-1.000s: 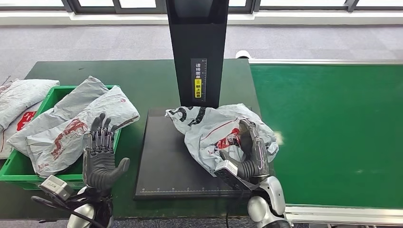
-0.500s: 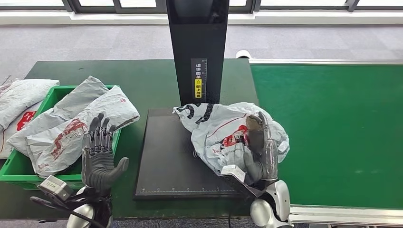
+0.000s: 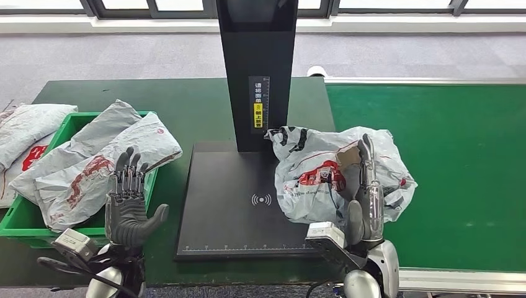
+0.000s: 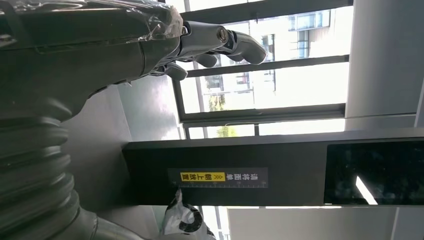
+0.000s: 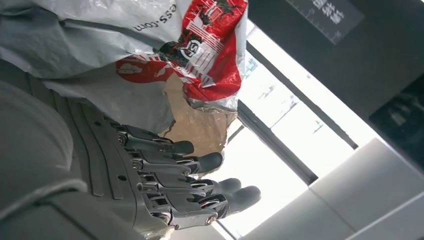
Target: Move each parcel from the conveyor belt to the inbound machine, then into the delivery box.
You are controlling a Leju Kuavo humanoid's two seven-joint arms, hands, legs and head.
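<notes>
A crumpled grey parcel (image 3: pixel 322 171) with red print is held up above the right edge of the inbound machine's black plate (image 3: pixel 217 205) and the edge of the green conveyor belt (image 3: pixel 446 167). My right hand (image 3: pixel 366 192) stands edge-on against the parcel's right front side, fingers straight and apart, carrying it. The right wrist view has those straight fingers (image 5: pixel 200 185) beside the parcel (image 5: pixel 150 40). My left hand (image 3: pixel 128 205) is raised with fingers spread and empty, in front of the green delivery box (image 3: pixel 74 123); it also appears as the left hand (image 4: pixel 100 35).
The machine's black column (image 3: pixel 257 68) rises behind the plate; the column (image 4: pixel 225 175) also appears in the left wrist view. The green box holds several grey parcels (image 3: pixel 99 164). Another parcel (image 3: pixel 25 127) lies left of the box.
The parcel has shifted right, off the plate's middle toward the belt, along with my right hand, which turned from lying over it to edge-on. The left hand barely moved.
</notes>
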